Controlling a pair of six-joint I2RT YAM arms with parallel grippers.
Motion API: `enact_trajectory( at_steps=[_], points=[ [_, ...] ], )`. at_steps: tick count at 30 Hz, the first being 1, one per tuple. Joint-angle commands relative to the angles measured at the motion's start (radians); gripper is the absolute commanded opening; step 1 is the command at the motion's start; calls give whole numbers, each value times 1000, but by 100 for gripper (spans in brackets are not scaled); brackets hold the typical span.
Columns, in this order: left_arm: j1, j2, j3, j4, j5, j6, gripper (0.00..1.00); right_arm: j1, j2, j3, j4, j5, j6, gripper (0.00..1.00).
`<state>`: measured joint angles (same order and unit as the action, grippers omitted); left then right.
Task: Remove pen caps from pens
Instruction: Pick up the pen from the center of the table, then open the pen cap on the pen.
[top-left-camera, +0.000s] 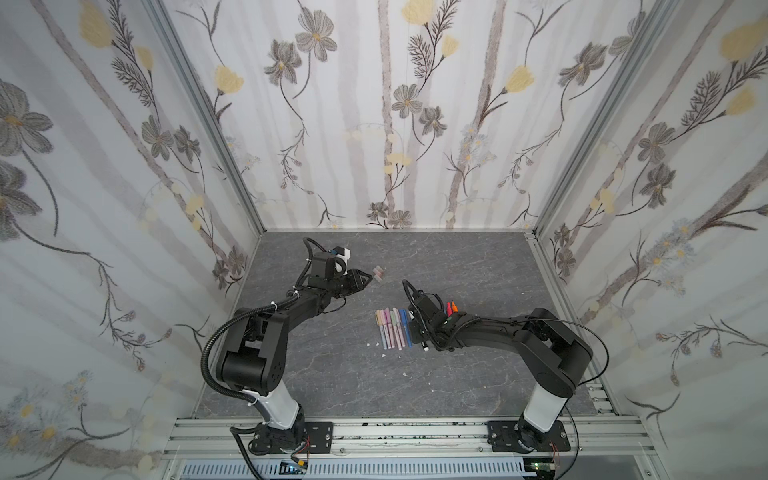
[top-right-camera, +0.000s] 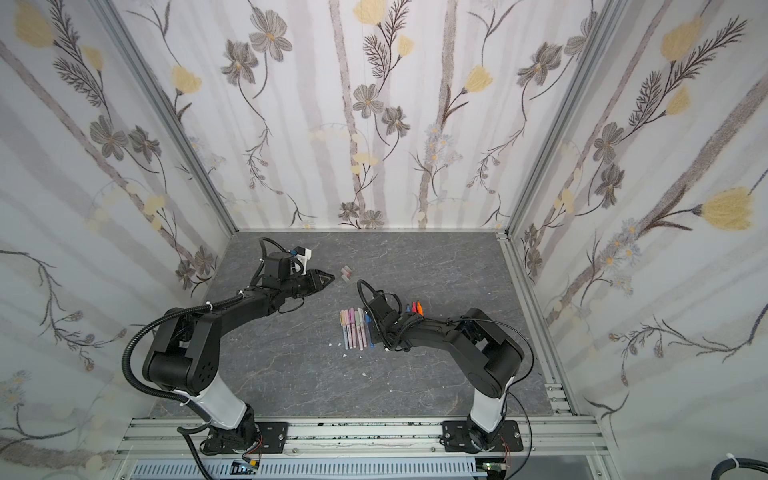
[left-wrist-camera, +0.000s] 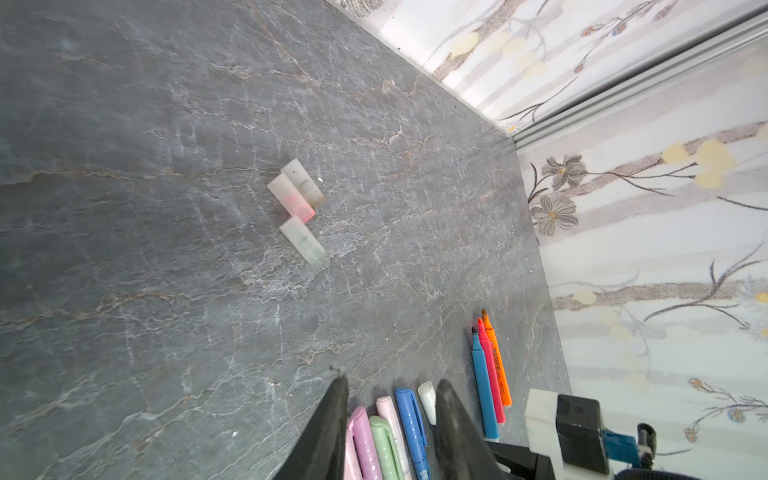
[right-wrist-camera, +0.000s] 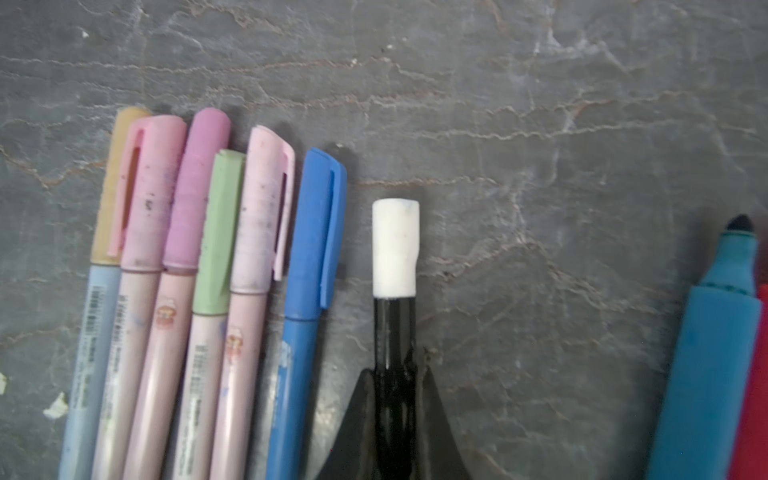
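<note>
Three pale translucent pen caps (left-wrist-camera: 297, 212) lie together near the back of the table, also seen in a top view (top-left-camera: 378, 273). My left gripper (left-wrist-camera: 392, 380) hovers just left of them (top-left-camera: 368, 275), open with nothing between its fingers. Several capped pastel and blue pens (right-wrist-camera: 208, 249) lie in a row at mid-table (top-left-camera: 392, 328). Right of that row, my right gripper (right-wrist-camera: 395, 376) is shut on a black pen (right-wrist-camera: 395, 332) with a white cap (right-wrist-camera: 395, 249). Three uncapped markers, blue, red and orange (left-wrist-camera: 490, 374), lie further right (top-left-camera: 451, 309).
Small white specks (top-left-camera: 384, 356) lie on the grey stone-patterned table (top-left-camera: 332, 374) in front of the pen row. Floral walls close in the back and both sides. An aluminium rail (top-left-camera: 415, 432) with the arm bases runs along the front edge.
</note>
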<state>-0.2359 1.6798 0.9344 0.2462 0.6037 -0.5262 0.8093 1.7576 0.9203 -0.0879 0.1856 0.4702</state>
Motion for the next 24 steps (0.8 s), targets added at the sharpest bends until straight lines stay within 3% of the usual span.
enact_trajectory(
  at_steps=[1, 11, 24],
  points=[
    [-20, -14, 8, -3, 36, 1, 35, -35, -67, -17, -18, -14, -26, 6],
    [-161, -34, -17, 116, 96, -115, 35, -143, -284, -141, 232, -250, -55, 4],
    [-269, 54, 26, 182, 81, -166, 36, -156, -294, -111, 294, -306, -44, 3]
  ],
)
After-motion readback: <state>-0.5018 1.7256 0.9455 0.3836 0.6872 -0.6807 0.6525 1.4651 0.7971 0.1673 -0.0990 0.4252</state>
